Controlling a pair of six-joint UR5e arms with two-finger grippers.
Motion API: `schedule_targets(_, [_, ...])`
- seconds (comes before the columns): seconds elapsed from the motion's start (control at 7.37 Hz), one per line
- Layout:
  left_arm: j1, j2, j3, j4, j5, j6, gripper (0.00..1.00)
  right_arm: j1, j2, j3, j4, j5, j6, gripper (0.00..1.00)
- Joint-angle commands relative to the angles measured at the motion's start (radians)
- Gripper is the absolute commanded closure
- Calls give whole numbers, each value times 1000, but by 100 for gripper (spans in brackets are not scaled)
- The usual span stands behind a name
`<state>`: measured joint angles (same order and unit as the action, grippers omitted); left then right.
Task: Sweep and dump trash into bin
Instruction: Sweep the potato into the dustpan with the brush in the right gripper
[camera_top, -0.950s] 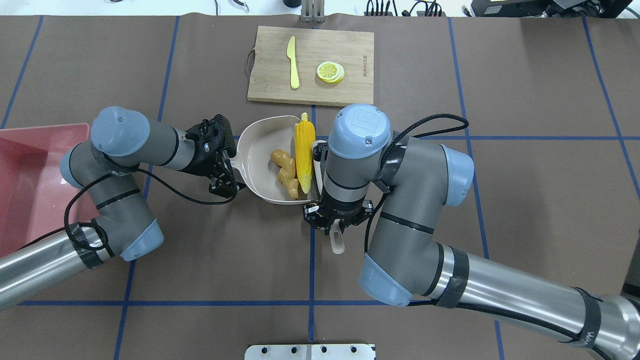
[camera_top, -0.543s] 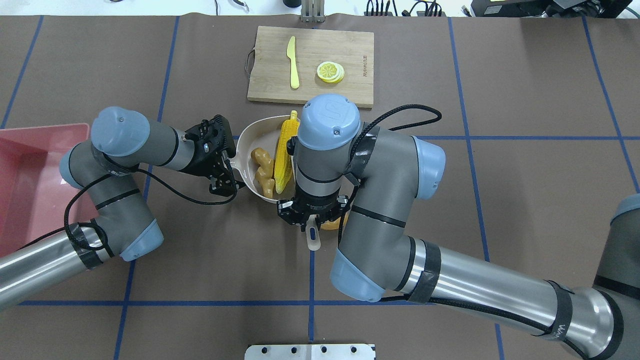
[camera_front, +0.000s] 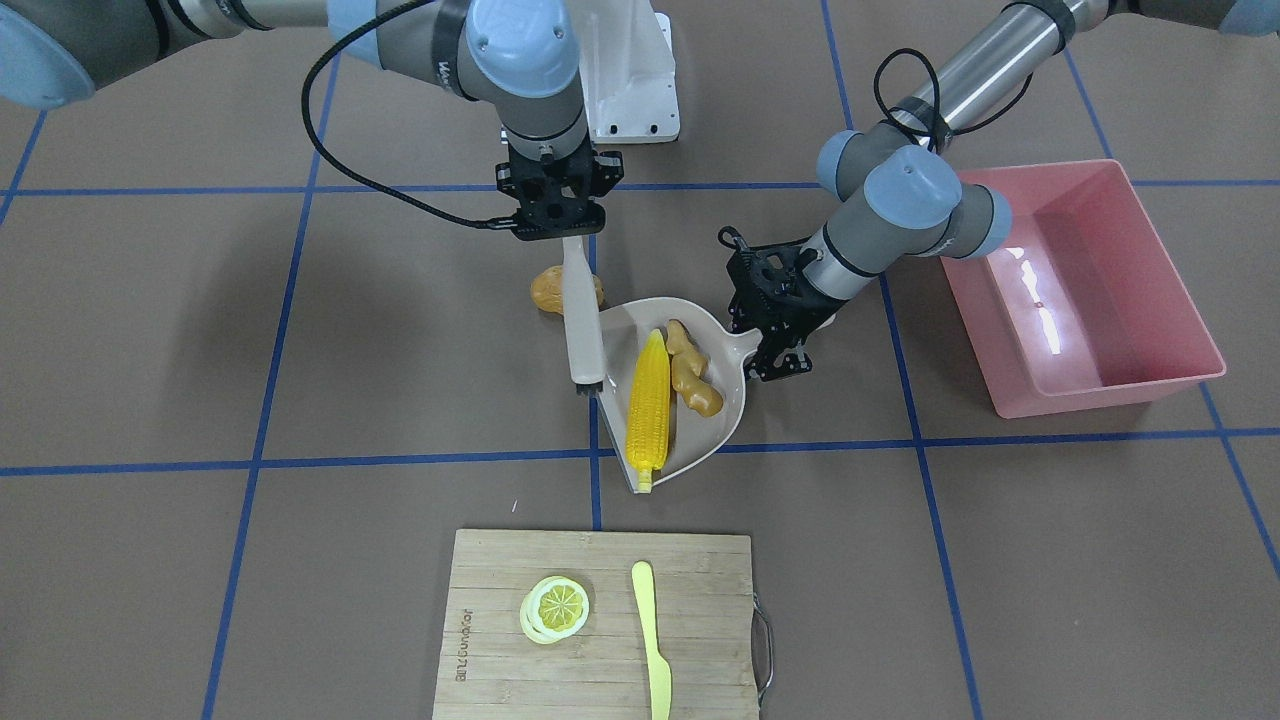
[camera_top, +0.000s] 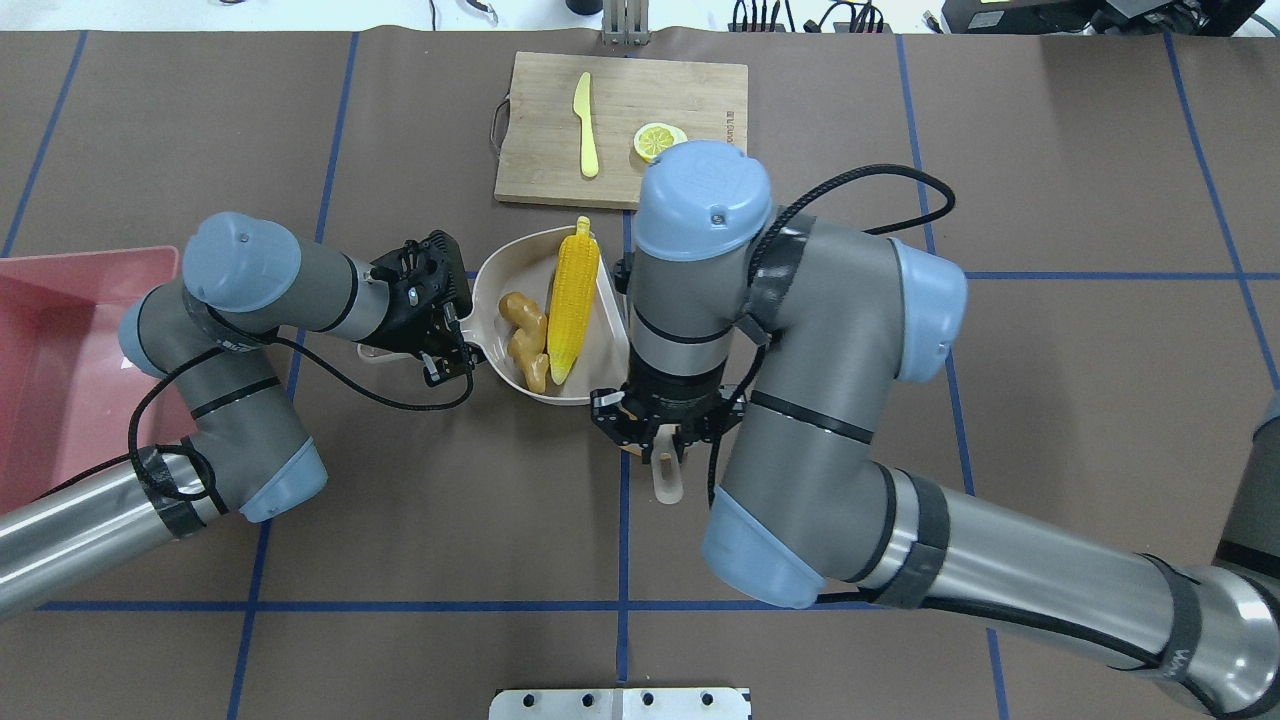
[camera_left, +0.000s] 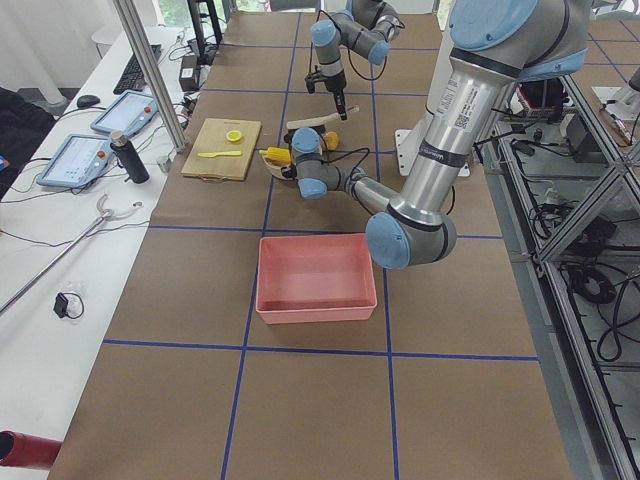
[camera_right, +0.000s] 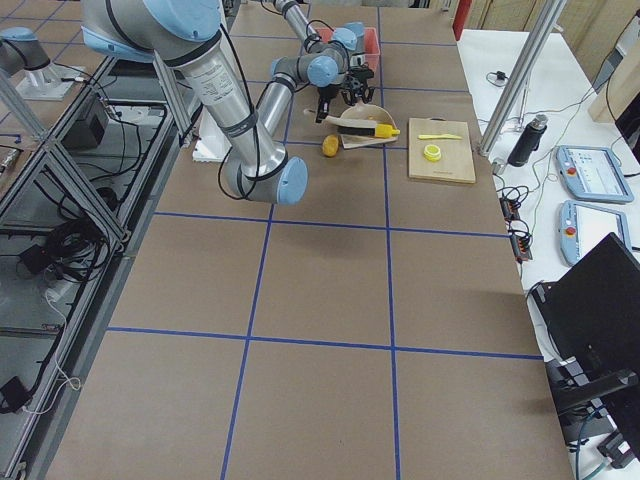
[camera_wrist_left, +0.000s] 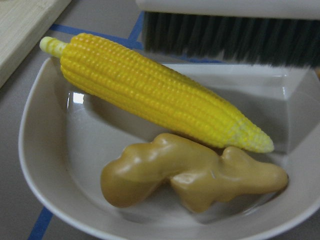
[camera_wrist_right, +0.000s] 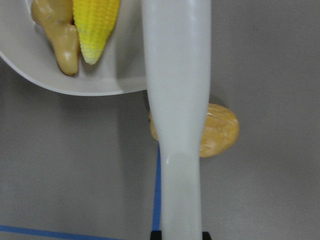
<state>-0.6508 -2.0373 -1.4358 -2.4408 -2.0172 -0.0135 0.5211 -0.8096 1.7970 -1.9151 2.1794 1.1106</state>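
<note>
We're mid-sweep: yellow corn cob + tan ginger root in beige dustpan; brown potato outside on worktop. L gripper jaws closing on pan handle, R gripper jaws clamp pale brush. Next, imo: brush potato in, dump into pink tub.

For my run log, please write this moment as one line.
left gripper: closing on dustpan; right gripper: shut on brush; corn cob, ginger root: in dustpan; potato: outside dustpan, by brush; pink bin: no trash

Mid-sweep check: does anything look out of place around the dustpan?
Yes. The potato lies on the table outside the dustpan, just off its rim on the robot's side, partly hidden by the brush handle. Corn and ginger are inside.
</note>
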Motion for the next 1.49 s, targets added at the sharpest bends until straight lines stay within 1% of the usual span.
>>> schedule_targets(0.0, [-1,3,-2,6,0,49,100,5,-104,140,-61,2,123,100])
schedule_targets(0.14, [-1,3,-3,8,0,91,100,-6,-109,145,-61,5,161,100])
schedule_targets(0.27, [-1,6,-21,38,0,133,100,-24,-111,140,-61,14,188,100])
schedule_targets(0.54, [-13,14,-137,193,0,254,100,-47,-123,134,-51,61,267,100])
schedule_targets(0.68, [-12,15,-191,279,0,282,100,-50,-125,134,-50,86,291,100])
schedule_targets(0.81, [-10,14,-193,307,2,283,100,-52,-119,136,-48,88,296,100])
schedule_targets(0.95, [-7,15,-195,307,2,283,100,-52,-114,136,-48,89,296,100])
schedule_targets(1.22, [-1,74,-224,307,6,285,100,-52,-106,142,-48,95,296,100])
schedule_targets(1.36, [2,77,-241,307,6,285,100,-50,-112,159,-51,129,302,100])
